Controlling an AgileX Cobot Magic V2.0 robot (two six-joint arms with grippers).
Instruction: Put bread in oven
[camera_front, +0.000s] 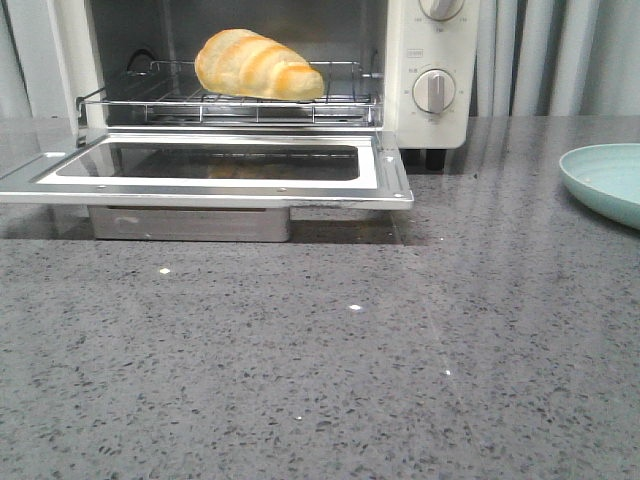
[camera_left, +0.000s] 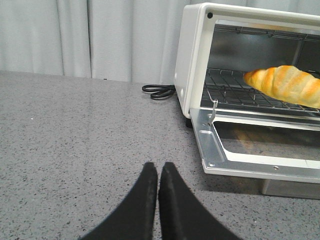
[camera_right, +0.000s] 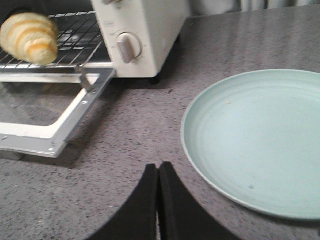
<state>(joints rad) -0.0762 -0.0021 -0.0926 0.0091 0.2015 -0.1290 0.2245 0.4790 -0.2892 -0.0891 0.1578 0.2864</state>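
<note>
front view, bread (camera_front: 258, 65): on rack, upper left, inside oven (camera_front: 430, 70).
risk: door (camera_front: 215, 170) left open.
left gripper (camera_left: 158, 172), right gripper (camera_right: 158, 172): clenched, empty.

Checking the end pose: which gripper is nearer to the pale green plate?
Right. The right gripper is shut in the air in front of the plate; the left gripper sits beyond the oven's far side.

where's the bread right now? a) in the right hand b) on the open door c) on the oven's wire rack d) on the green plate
c: the bread lies on the wire rack inside the open oven; the plate has no bread on it.
</note>
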